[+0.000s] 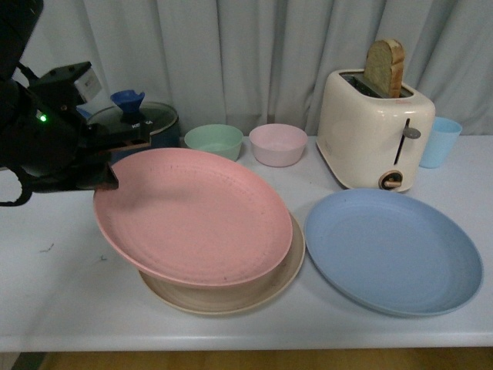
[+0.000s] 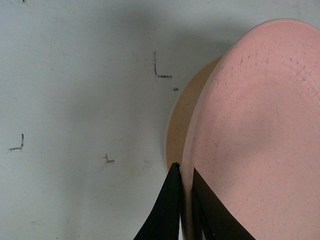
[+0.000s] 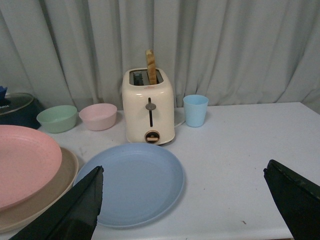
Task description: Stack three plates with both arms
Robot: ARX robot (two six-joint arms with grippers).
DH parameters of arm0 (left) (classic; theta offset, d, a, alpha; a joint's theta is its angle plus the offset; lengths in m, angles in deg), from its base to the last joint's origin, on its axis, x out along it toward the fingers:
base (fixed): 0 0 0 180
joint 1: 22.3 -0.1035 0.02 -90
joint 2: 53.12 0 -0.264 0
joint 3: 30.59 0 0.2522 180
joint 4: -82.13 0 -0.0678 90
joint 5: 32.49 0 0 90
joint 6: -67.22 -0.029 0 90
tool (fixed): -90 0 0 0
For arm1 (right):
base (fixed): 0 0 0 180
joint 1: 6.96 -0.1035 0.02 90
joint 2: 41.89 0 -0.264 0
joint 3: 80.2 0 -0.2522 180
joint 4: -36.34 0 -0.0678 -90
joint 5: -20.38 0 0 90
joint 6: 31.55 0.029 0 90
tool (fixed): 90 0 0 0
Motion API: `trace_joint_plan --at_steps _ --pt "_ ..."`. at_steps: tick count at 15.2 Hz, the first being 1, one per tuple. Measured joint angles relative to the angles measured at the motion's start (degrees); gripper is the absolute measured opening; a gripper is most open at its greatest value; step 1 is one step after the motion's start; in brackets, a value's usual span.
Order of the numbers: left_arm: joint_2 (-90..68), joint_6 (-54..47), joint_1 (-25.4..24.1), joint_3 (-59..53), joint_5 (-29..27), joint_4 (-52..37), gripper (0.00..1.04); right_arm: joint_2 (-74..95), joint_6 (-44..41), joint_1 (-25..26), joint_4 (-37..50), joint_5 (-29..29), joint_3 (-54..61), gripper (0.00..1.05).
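Blk arm (image 1: 31, 146) w/ green LED (image 1: 41, 118)

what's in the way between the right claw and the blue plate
Nothing visible. The open right claw faces the blue plate directly; the toaster and cup stand beyond the plate.

A mock kitchen, seemingly staged in a lab. A plain white bench (image 1: 46, 262) carries a toaster (image 1: 370, 142) with bread (image 1: 385, 68), a lidded cooker (image 1: 146, 123), a green bowl (image 1: 213, 140), a pink bowl (image 1: 278, 143), a cup (image 1: 441, 142), a pink plate (image 1: 192, 216) and a blue plate (image 1: 393, 250). A grey curtain (image 1: 254, 54) hangs behind. Pen marks (image 2: 160, 67) dot the bench.
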Motion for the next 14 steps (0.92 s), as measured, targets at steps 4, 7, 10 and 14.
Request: trace_joint_plan --at_steps 4,7,10,14 --pt "-3.32 1.22 1.31 2.69 -0.85 -0.72 0.03 0.00 0.00 0.00 0.00 0.00 0.00 0.98" --pt "-4.33 1.55 1.79 3.37 -1.03 -1.05 0.03 0.00 0.00 0.00 0.00 0.00 0.00 0.98" --pt "-6.14 1.99 2.60 3.91 -1.03 -0.94 0.03 0.00 0.00 0.00 0.00 0.00 0.00 0.98" --pt "-8.48 1.99 2.82 4.13 -1.16 -3.28 0.26 0.00 0.00 0.00 0.02 0.00 0.00 0.98"
